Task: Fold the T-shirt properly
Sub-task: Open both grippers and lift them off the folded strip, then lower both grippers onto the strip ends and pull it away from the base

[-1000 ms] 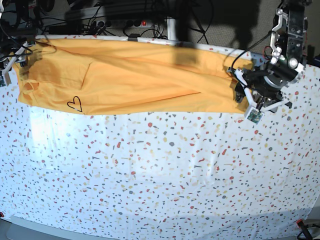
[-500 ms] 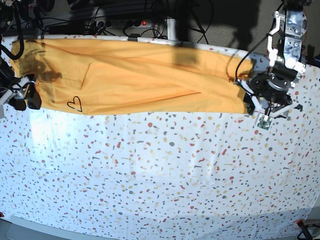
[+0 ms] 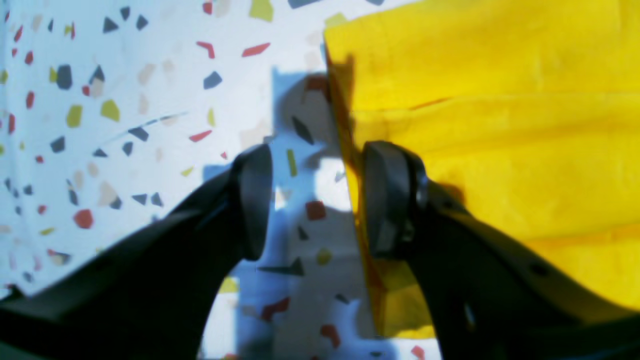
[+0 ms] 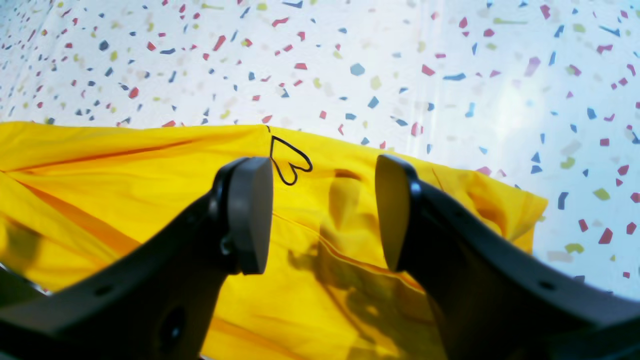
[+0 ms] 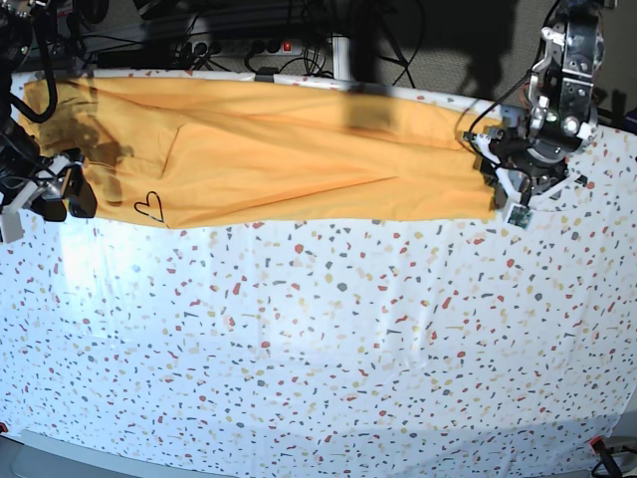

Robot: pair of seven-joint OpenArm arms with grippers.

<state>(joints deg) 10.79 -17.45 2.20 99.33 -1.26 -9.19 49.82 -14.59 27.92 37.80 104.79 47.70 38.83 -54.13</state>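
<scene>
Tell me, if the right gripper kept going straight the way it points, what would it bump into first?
Probably the T-shirt. The open right gripper points down at the yellow cloth just beside the small heart outline, though how far above it hangs is unclear.

Tablecloth (image 5: 328, 339) open below the T-shirt (image 5: 279, 149).

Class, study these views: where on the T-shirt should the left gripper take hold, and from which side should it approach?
Probably the T-shirt's short end edge, approached from the bare cloth side. The left gripper is open, straddling that edge where it lies flat on the table.
</scene>
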